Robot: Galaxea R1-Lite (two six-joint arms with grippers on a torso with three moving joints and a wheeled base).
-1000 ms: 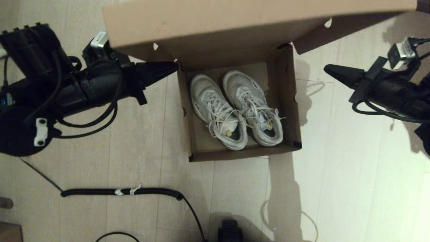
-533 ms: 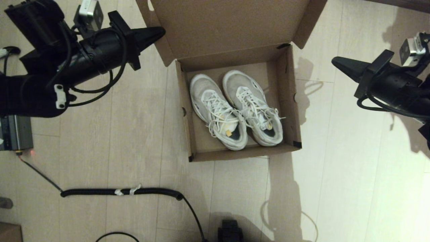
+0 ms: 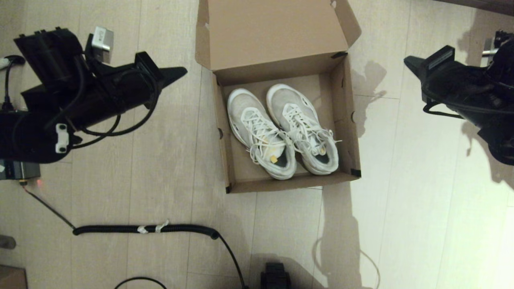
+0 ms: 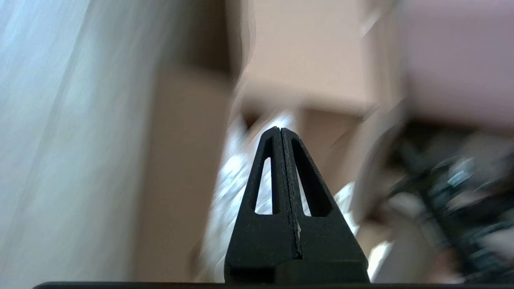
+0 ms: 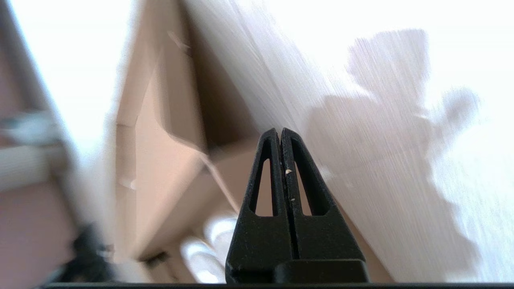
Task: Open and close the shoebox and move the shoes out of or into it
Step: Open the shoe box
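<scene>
Showing no readable writing: shoebox [image 3: 281,36]

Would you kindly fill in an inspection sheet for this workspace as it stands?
Surface: pale wood-plank floor, lit brightly on the right.
Job's things: large brown cardboard shoebox, lid flap open and standing back; pair of white chunky-soled sneakers side by side inside.
Clutter: small grey device at the left edge.
Grippers: left claw shut, beside the box's left; right claw shut, off to its right; neither touches the box.
Cables: black coiled cable on the floor before the box.
Surroundings: brown thing at the bottom-left corner, dark edge at the top right, black object at the bottom centre.
</scene>
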